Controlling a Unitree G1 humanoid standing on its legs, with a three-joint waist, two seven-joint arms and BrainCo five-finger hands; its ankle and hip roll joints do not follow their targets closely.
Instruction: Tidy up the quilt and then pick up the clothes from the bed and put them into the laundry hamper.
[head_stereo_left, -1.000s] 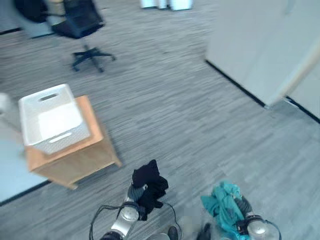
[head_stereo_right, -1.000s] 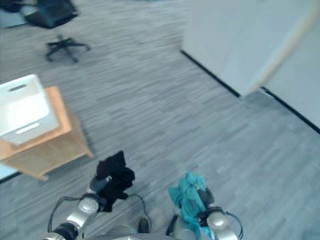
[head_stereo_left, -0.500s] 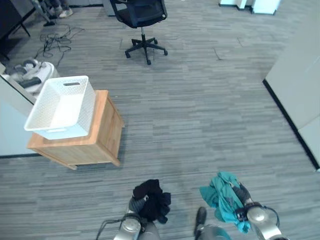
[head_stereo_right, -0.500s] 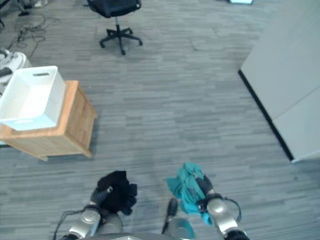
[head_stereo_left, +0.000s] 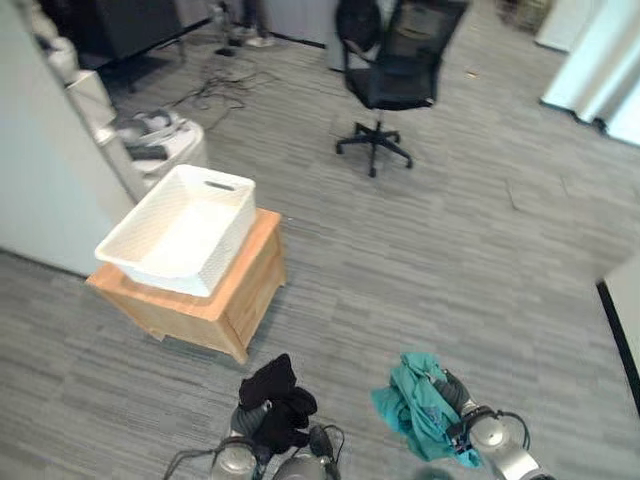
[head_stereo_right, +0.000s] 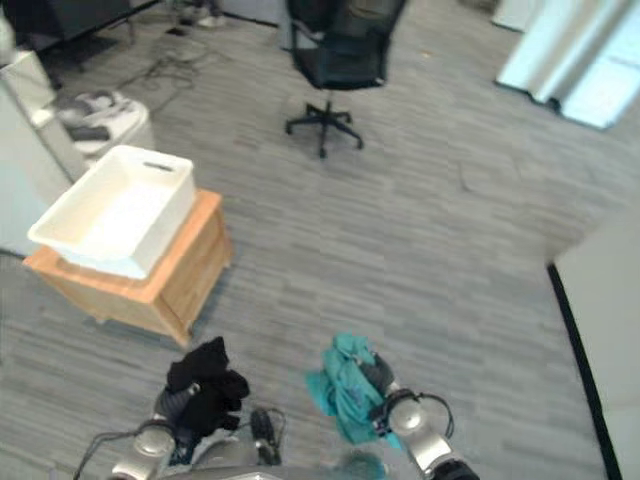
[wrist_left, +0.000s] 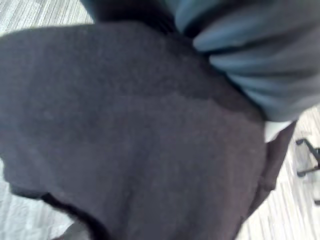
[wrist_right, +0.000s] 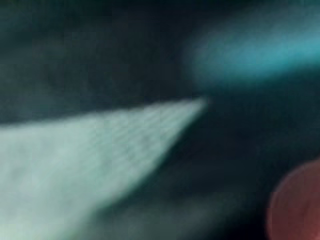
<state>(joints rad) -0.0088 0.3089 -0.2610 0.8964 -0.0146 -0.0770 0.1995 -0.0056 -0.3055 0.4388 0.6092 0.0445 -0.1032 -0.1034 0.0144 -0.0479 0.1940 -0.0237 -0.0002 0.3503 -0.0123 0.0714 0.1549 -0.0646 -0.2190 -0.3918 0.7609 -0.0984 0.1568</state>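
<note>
Both hands clutch clothes: left hand (head_stereo_left: 247, 418) black garment (head_stereo_left: 272, 400), right hand (head_stereo_left: 455, 398) teal garment (head_stereo_left: 415, 405).

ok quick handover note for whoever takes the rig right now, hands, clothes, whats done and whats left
Left hand: shut on the black garment.
Right hand: shut on the teal garment.
The white laundry hamper sits on the wooden cabinet, ahead and to the robot's left, with nothing visible inside it.
Done: both garments are picked up.
Left: walk to the hamper and drop both in. The bed and quilt can't be checked from here.
</note>
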